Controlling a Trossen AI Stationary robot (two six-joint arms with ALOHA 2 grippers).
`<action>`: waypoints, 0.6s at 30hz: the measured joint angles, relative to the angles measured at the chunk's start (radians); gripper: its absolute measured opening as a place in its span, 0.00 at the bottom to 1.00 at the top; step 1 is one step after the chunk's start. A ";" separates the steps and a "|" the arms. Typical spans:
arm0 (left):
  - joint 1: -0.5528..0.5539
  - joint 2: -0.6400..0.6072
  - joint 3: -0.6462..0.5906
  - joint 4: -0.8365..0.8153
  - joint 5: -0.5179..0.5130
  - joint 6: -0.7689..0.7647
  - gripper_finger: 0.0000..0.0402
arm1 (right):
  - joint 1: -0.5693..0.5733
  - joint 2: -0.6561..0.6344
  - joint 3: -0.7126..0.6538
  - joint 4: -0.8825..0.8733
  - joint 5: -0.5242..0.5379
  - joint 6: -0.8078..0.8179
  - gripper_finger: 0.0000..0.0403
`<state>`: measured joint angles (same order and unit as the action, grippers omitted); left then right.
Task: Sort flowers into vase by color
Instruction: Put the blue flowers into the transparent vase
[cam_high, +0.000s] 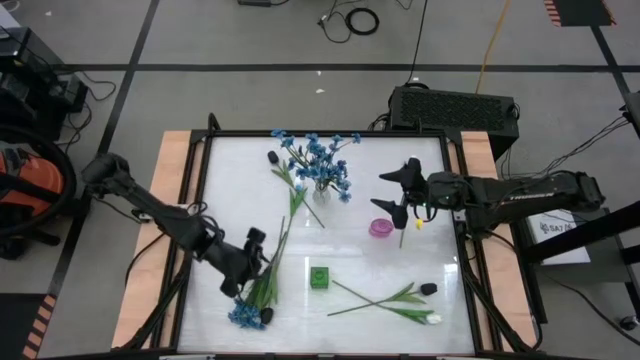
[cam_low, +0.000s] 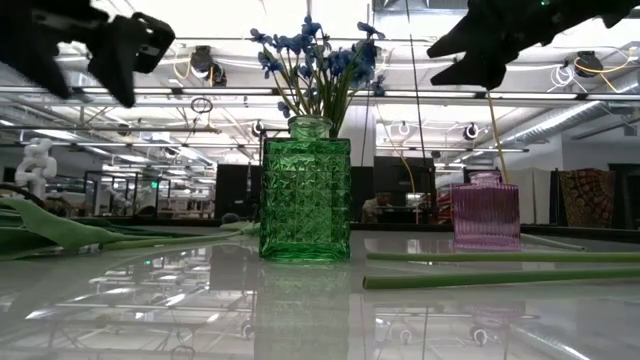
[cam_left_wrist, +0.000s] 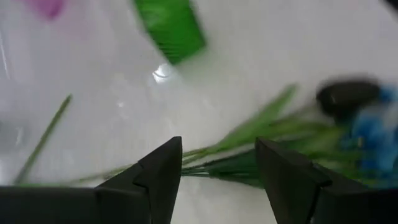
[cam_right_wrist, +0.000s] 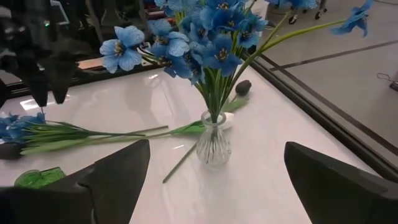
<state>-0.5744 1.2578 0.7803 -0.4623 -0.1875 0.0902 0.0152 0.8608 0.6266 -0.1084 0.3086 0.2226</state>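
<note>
A clear glass vase (cam_high: 321, 185) at the far middle holds blue flowers (cam_right_wrist: 205, 43). Beside it lies a dark-budded stem (cam_high: 273, 158). A bunch of blue flowers (cam_high: 248, 315) lies at the near left, its green stems (cam_left_wrist: 249, 162) running toward the far side, with a dark bud (cam_left_wrist: 348, 93) next to the blossoms. My left gripper (cam_left_wrist: 217, 168) hovers open above those stems (cam_high: 262, 255). My right gripper (cam_high: 385, 192) hangs open above the table, right of the clear vase (cam_right_wrist: 213, 146). Two crossed stems (cam_high: 385, 300) lie at the near right, one with a dark bud and one with a white bud.
A small green vase (cam_high: 319, 277) stands near the table's middle and a pink vase (cam_high: 381, 228) stands below my right gripper. The table has a dark raised frame (cam_high: 205, 160). Bare white surface lies between the green vase and the clear vase.
</note>
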 joint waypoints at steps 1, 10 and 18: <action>-0.008 0.020 0.000 0.009 0.000 0.064 0.52 | 0.001 0.000 0.000 -0.001 0.000 0.001 0.90; -0.031 0.210 0.022 -0.002 -0.055 0.411 0.47 | 0.000 0.000 0.000 -0.028 0.000 -0.006 0.90; -0.055 0.220 0.136 -0.176 -0.028 0.447 0.34 | 0.000 0.000 0.000 -0.072 0.003 -0.006 0.90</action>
<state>-0.6292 1.4775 0.9168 -0.6385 -0.2157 0.5376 0.0151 0.8612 0.6266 -0.1802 0.3115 0.2165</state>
